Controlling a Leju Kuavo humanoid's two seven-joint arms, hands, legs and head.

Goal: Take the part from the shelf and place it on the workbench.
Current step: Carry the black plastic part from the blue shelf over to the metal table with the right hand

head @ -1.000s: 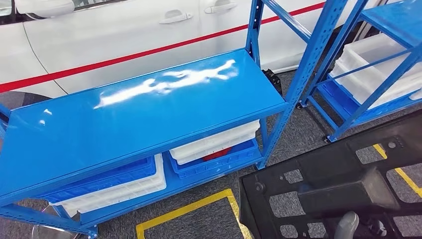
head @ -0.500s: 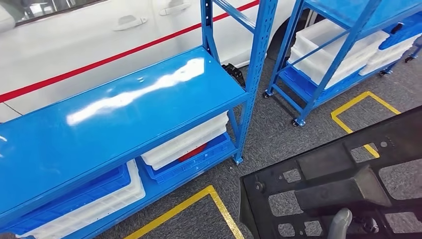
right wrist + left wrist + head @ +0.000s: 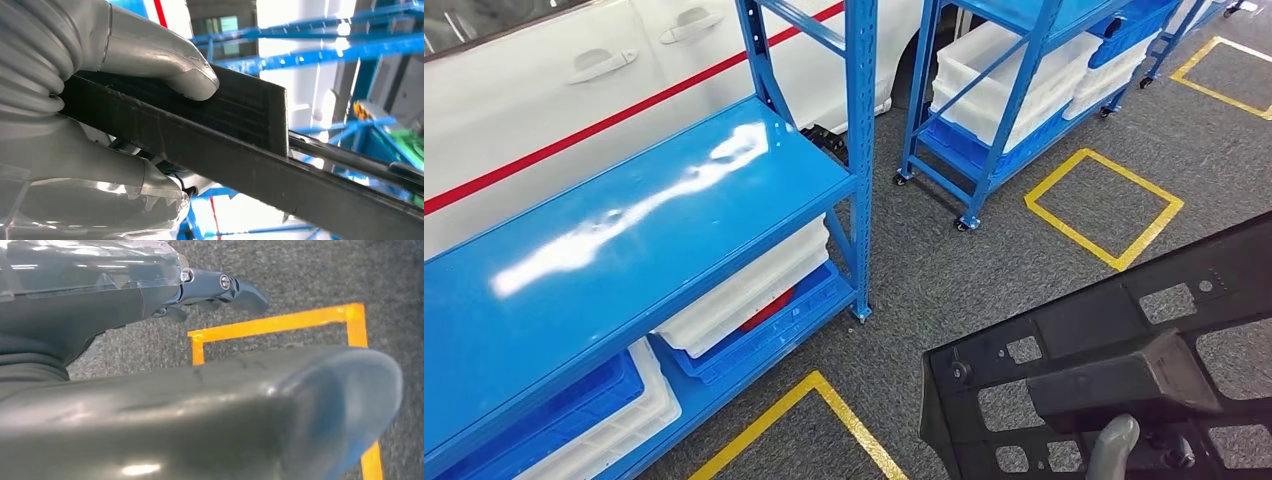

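The right hand (image 3: 100, 95) grips the black perforated part (image 3: 1114, 370), thumb pressed on its raised rib, carrying it above the grey carpet (image 3: 984, 260) beside the blue shelf (image 3: 624, 240). The left hand (image 3: 200, 405) hangs low; its fingers are spread.

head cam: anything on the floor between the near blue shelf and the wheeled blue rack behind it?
Head view: bare grey carpet between the near blue shelf and the wheeled blue rack; nothing stands in the gap.
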